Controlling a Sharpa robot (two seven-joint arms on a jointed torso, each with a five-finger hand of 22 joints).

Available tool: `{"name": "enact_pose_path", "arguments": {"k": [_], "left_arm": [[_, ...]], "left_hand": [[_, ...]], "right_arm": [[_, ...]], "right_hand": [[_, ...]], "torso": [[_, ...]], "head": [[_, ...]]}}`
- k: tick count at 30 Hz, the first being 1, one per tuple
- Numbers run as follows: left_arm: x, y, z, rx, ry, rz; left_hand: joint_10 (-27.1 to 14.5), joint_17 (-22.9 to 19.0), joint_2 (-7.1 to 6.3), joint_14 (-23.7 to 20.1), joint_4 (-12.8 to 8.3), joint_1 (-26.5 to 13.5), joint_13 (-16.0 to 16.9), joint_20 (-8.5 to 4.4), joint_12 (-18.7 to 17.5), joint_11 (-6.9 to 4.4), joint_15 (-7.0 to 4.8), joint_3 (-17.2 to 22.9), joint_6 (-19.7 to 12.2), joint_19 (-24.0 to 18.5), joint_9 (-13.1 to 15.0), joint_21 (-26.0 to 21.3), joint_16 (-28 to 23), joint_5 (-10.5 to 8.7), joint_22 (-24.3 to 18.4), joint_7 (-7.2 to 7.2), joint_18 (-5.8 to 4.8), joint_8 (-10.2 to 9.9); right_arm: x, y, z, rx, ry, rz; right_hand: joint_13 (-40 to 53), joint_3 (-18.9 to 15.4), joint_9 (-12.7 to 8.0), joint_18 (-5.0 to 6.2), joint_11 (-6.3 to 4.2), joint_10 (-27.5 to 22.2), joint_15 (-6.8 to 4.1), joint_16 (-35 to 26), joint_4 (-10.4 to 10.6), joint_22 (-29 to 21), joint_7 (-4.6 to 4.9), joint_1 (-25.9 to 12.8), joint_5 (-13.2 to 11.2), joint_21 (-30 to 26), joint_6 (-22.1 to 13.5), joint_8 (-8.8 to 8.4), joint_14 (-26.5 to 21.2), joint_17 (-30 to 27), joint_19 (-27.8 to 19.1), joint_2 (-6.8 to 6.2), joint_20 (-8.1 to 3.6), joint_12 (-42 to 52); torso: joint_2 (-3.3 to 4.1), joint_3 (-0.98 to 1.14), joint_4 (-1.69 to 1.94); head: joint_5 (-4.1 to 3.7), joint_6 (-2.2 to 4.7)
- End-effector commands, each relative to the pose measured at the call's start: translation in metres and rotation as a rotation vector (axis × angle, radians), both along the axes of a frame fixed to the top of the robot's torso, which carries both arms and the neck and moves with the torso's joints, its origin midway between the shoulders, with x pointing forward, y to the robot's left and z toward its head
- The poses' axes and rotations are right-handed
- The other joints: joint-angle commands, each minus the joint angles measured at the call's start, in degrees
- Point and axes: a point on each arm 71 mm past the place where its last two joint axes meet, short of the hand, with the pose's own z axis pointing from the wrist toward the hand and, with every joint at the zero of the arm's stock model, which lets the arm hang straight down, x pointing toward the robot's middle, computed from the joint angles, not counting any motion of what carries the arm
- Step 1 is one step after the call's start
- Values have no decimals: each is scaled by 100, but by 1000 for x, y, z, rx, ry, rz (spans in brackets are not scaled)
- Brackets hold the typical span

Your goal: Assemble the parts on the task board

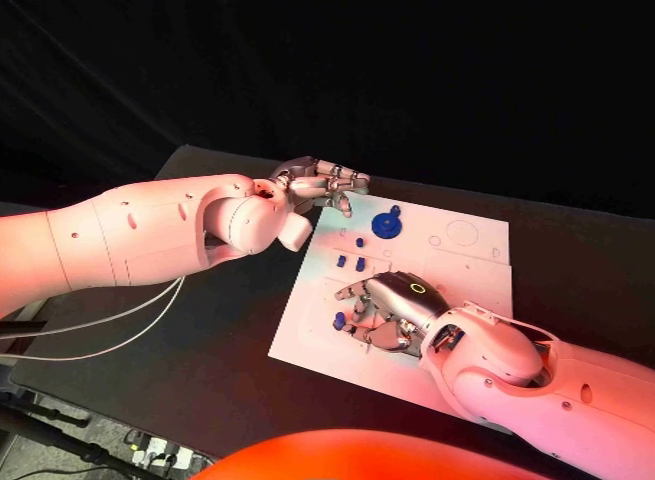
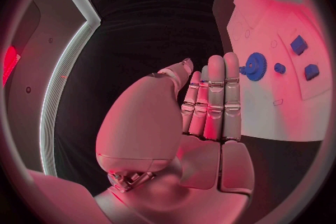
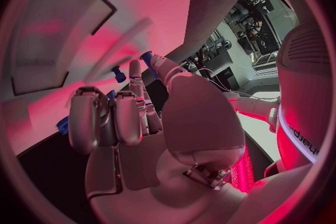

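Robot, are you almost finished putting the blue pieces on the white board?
Not yet, it seems. Done: a blue gear already stands near the task board's far edge. In hand: the right hand rests over the board's near side, working among small blue parts; whether it holds one, I cannot tell. The left hand waits empty beside the board. Left: several small pieces lie unassembled.

So the right hand (image 1: 385,308) is lying low over the near part of the white task board (image 1: 471,262), fingers curled, with a small blue part (image 1: 340,321) just beside its fingertips and two more (image 1: 352,263) a bit beyond them. The left hand (image 1: 321,184) hangs at the board's far corner, a blue gear-shaped part (image 1: 389,224) standing near its fingers.
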Motion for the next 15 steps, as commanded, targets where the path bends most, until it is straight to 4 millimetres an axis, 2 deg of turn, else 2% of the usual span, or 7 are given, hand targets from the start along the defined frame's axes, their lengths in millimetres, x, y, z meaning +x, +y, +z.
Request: {"name": "enact_pose_path", "arguments": {"k": [1,3,7,8,10,14,15], "left_arm": [[-1,-1,1,-4,-4,-21],[-1,-1,1,-3,-4,-21],[-1,0,0,-3,-4,-19],[-1,0,0,-2,-4,-19],[-1,1,0,-2,-4,-18],[-1,1,0,-1,-5,-16],[-1,1,0,-1,-6,-15]], "left_hand": [[-51,-9,-12,-20,9,-50,2,28,29,6,4,-29,-37,17,-6,-23,-25,5,-10,3,35,31],[-51,-9,-12,-20,9,-50,2,28,29,6,4,-29,-37,17,-6,-23,-25,5,-10,3,35,31],[-55,-9,-12,-20,10,-53,2,29,32,6,5,-33,-40,18,-6,-26,-25,5,-12,4,35,33],[-55,-9,-12,-20,10,-53,2,29,32,6,5,-33,-40,18,-6,-26,-25,5,-12,4,35,33],[-55,-9,-12,-20,10,-53,2,29,32,6,5,-33,-40,18,-6,-26,-25,5,-12,4,35,33],[-55,-9,-12,-20,10,-53,2,29,32,6,5,-33,-40,18,-6,-26,-25,5,-12,4,35,33],[-55,-9,-12,-20,10,-53,2,29,32,6,5,-33,-40,18,-6,-26,-25,5,-12,4,35,33]], "right_arm": [[-4,-4,8,56,-41,-9],[-5,-7,11,75,-42,-12],[-8,-21,25,169,-16,-34],[-7,-26,29,196,2,-47],[-4,-39,36,242,55,-84],[6,-72,48,305,212,-195],[8,-81,50,306,246,-219]], "right_hand": [[11,-36,2,-31,-27,4,-55,23,3,904,14,17,15,-27,2,17,242,-13,-6,-45,-26,-23],[23,-50,22,-32,-27,29,-57,21,3,907,44,31,29,-28,93,62,242,-18,-4,-34,-31,-9],[100,-15,112,-13,26,218,-26,-47,-40,869,128,153,111,-137,550,267,217,-135,-48,44,-22,119],[137,-1,139,-8,35,291,-18,-56,-56,861,161,187,126,-163,693,334,214,-149,-58,66,-16,177],[230,-16,182,15,8,423,-31,-77,-71,823,134,203,143,-264,914,445,206,-184,-103,69,-13,315],[524,-146,261,18,-86,620,-100,-78,-73,827,32,158,140,-274,1155,610,211,-188,-101,62,-55,702],[670,-229,289,12,-118,669,-122,-75,-69,839,7,121,153,-251,1186,655,215,-183,-89,45,-75,885]], "torso": [[0,2,3],[-4,1,-1],[-7,-2,-3],[-7,-1,-7],[-12,-1,-7],[-34,-11,-15],[-43,-15,-17]], "head": [[-32,30],[-53,42],[-117,90],[-160,117],[-251,159],[-570,271],[-610,281]]}}
